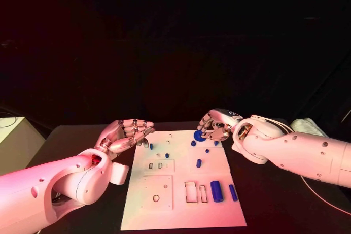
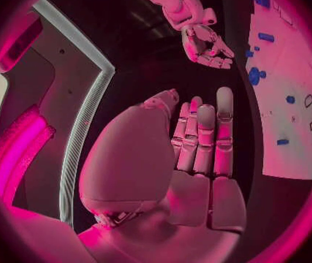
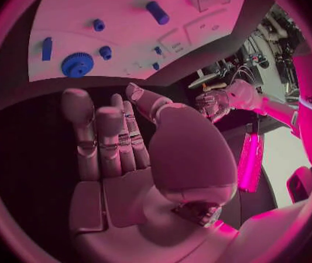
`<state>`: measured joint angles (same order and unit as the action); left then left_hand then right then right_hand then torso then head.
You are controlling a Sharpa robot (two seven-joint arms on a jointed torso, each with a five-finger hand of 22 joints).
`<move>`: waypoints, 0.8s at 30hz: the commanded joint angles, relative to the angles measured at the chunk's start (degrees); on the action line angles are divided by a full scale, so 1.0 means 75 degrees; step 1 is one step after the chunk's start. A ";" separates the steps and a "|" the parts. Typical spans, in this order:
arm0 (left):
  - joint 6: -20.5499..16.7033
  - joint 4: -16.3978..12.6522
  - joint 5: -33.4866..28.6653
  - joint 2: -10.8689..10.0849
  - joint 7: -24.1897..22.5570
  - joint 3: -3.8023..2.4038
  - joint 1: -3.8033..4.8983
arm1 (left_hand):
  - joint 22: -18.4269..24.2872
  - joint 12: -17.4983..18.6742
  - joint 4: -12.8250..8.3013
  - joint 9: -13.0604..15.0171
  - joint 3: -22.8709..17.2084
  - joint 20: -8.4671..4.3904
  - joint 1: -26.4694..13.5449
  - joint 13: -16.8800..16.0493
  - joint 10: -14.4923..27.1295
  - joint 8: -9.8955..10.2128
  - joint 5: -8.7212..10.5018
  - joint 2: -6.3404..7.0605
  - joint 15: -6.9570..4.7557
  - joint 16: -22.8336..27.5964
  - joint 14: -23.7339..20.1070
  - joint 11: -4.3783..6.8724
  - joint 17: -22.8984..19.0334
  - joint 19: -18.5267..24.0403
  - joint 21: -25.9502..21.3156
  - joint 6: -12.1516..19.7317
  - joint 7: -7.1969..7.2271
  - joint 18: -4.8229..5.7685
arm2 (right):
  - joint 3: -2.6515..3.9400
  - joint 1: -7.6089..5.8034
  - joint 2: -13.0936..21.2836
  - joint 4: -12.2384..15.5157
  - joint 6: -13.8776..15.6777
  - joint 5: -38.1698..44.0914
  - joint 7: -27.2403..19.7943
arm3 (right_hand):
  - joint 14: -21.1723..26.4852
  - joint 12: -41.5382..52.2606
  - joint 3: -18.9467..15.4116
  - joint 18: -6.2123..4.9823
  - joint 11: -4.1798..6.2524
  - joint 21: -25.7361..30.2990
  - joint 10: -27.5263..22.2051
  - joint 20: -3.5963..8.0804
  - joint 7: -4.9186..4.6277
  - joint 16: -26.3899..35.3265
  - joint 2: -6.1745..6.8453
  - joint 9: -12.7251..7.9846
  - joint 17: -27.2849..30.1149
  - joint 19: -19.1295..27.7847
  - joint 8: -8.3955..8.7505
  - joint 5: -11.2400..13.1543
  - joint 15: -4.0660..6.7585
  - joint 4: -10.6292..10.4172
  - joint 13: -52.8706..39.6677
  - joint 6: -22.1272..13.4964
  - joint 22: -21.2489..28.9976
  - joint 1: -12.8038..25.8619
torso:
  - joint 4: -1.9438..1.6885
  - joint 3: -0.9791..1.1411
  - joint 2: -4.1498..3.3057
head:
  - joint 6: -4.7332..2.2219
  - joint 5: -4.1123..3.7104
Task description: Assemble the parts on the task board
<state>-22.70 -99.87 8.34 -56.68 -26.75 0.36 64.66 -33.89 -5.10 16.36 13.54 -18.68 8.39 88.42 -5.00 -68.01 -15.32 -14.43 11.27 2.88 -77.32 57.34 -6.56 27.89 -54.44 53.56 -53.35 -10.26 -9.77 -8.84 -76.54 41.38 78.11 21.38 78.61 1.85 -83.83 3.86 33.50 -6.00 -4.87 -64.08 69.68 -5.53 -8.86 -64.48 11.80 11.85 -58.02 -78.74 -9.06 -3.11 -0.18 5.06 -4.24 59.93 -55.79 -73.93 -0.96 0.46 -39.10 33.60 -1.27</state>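
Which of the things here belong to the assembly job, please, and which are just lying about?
For the job:
task board
blue gear
big blue cylinder
long blue pin
small blue pegs
left hand, empty
right hand, empty

Lying about:
pale box beside the table
black table

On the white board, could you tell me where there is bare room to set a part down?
The task board is barest along its near edge, below the square cutouts, and down its near left side. The far end is crowded: the blue gear and small blue pegs lie there, with the left hand and right hand hovering open.
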 commanded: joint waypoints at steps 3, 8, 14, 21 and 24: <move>0.0449 -0.0210 0.0149 -0.0048 0.0178 -0.0015 0.0028 | -0.0115 0.0050 -0.0001 0.0029 -0.0056 0.0011 -0.0083 -0.0018 0.0002 0.0051 0.0033 0.0087 0.0014 -0.0009 0.0056 -0.0019 0.0063 0.0074 0.0178 0.0108 -0.0017 -0.0089 | -0.0013 0.0001 -0.0252 -0.0197 -0.0567 0.1351 0.0814 | -0.0401 -0.0024 0.0121 0.0261 -0.0014 -0.1522 -0.0191 -0.0024 0.0049 -0.1614 0.0239 0.0203 -0.1437 -0.0448 0.0007 -0.0024 0.0014 -0.0121 -0.0018 -0.0016 -0.1744 0.0154 | -0.0079 0.0000 -0.0189 | -0.0044 -0.0077; 0.0501 -0.0292 0.0143 -0.0054 0.0222 -0.0021 0.0064 | -0.0190 0.0069 -0.0003 0.0048 -0.0074 0.0024 -0.0128 -0.0023 0.0055 0.0062 0.0036 0.0124 0.0024 0.0006 0.0058 -0.0032 0.0097 0.0090 0.0294 0.0142 -0.0020 -0.0089 | -0.0024 0.0022 -0.0443 -0.0370 -0.0789 0.1580 0.0961 | -0.0350 -0.0035 0.0110 0.0239 -0.0045 -0.1480 -0.0372 -0.0049 0.0027 -0.1606 0.0280 0.0239 -0.1347 -0.0376 0.0045 -0.0027 -0.0015 -0.0115 0.0001 -0.0114 -0.1680 0.0131 | -0.0108 0.0001 -0.0268 | -0.0053 -0.0107; 0.0529 -0.0334 0.0161 -0.0067 0.0254 -0.0023 0.0108 | -0.0294 0.0070 -0.0001 0.0061 -0.0087 0.0030 -0.0156 -0.0029 0.0071 0.0064 0.0038 0.0132 0.0029 0.0007 0.0077 -0.0037 0.0141 0.0052 0.0400 0.0153 -0.0029 -0.0080 | -0.0034 0.0043 -0.0580 -0.0485 -0.0946 0.1734 0.1078 | -0.0350 -0.0023 0.0119 0.0248 -0.0050 -0.1514 -0.0374 -0.0057 0.0020 -0.1635 0.0272 0.0252 -0.1380 -0.0386 0.0037 -0.0028 -0.0020 -0.0110 -0.0001 -0.0103 -0.1730 0.0113 | -0.0154 -0.0002 -0.0342 | -0.0029 -0.0120; 0.0525 -0.0367 0.0166 -0.0109 0.0257 -0.0025 0.0139 | -0.0345 0.0071 0.0000 0.0067 -0.0093 0.0032 -0.0171 -0.0032 0.0080 0.0066 0.0039 0.0135 0.0031 0.0007 0.0086 -0.0041 0.0161 0.0032 0.0451 0.0159 -0.0033 -0.0075 | -0.0040 0.0058 -0.0676 -0.0595 -0.1057 0.1870 0.1179 | -0.0342 -0.0022 0.0084 0.0246 -0.0060 -0.1523 -0.0417 -0.0070 0.0018 -0.1656 0.0287 0.0269 -0.1381 -0.0374 0.0044 -0.0024 -0.0031 -0.0147 0.0003 -0.0121 -0.1743 0.0163 | -0.0209 -0.0019 -0.0441 | -0.0067 -0.0199; 0.0517 -0.0382 0.0167 -0.0130 0.0257 -0.0027 0.0152 | -0.0365 0.0073 0.0003 0.0070 -0.0096 0.0034 -0.0182 -0.0034 0.0086 0.0068 0.0039 0.0135 0.0034 0.0008 0.0089 -0.0044 0.0168 0.0027 0.0474 0.0163 -0.0036 -0.0073 | -0.0044 0.0086 -0.0723 -0.0634 -0.1056 0.1895 0.1190 | -0.0341 -0.0017 0.0079 0.0247 -0.0058 -0.1531 -0.0418 -0.0073 0.0024 -0.1663 0.0279 0.0275 -0.1383 -0.0375 0.0044 -0.0025 -0.0031 -0.0161 0.0002 -0.0123 -0.1755 0.0173 | -0.0223 -0.0023 -0.0483 | -0.0094 -0.0193</move>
<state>-19.96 -102.48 9.25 -57.65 -24.72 0.22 65.66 -36.58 -4.82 16.36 13.98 -19.00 8.59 87.52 -5.16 -67.79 -15.10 -14.43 12.16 3.08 -77.32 57.53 -6.78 29.10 -54.25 56.83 -52.52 -10.64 -9.75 -9.14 -76.03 36.11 73.46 15.16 90.74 9.82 -83.82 3.86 34.22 -4.83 -5.41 -75.46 66.90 -5.65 -8.61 -76.71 13.50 13.87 -68.36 -81.68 -9.06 -3.10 -0.18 4.11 -4.26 59.31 -68.96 -72.92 -2.45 0.33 -42.29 33.05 -2.71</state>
